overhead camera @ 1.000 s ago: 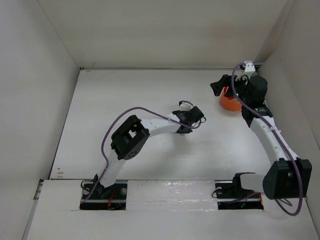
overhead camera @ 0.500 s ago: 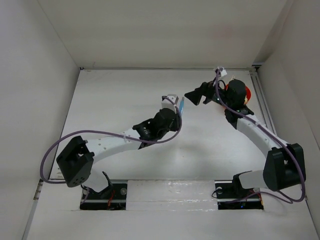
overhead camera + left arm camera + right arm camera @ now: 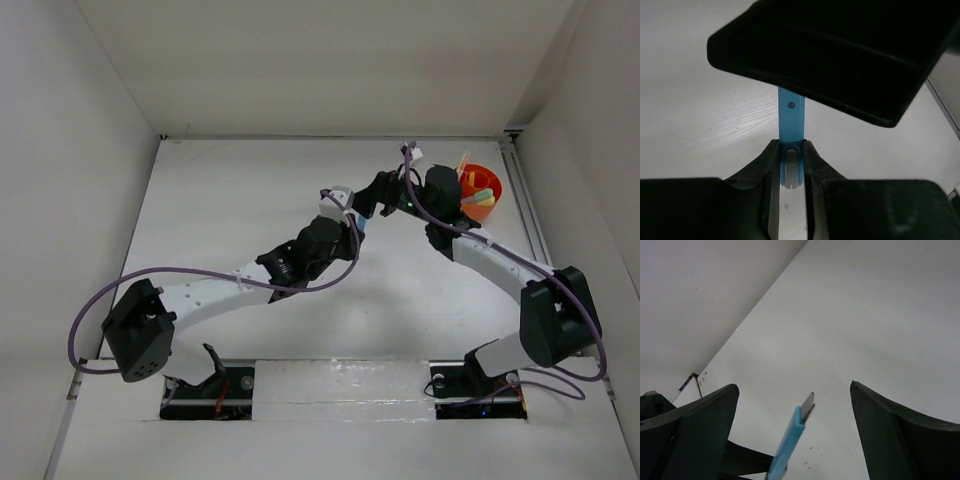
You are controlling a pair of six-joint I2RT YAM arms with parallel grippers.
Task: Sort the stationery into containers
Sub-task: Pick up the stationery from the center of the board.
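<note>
My left gripper (image 3: 352,226) is shut on a blue stick (image 3: 361,224) and holds it above the table's middle. In the left wrist view the stick (image 3: 791,112) stands clamped between my fingertips (image 3: 791,146), with a dark finger of the other gripper above it. My right gripper (image 3: 373,198) is open, and the stick's metal-tipped end (image 3: 799,422) lies between its two fingers (image 3: 700,430) without touching them. The orange-red cup (image 3: 497,185) stands at the back right behind the right wrist, with yellow and pale green sticks (image 3: 482,198) in it.
White walls close the table at the back and on both sides. A rail (image 3: 522,200) runs along the right edge, close to the cup. The left arm (image 3: 220,290) stretches diagonally across the near middle.
My right gripper has swung left, away from the cup, to the blue stick. My left gripper has lifted the stick up from the table. The stick's tip now lies between the right fingers.
</note>
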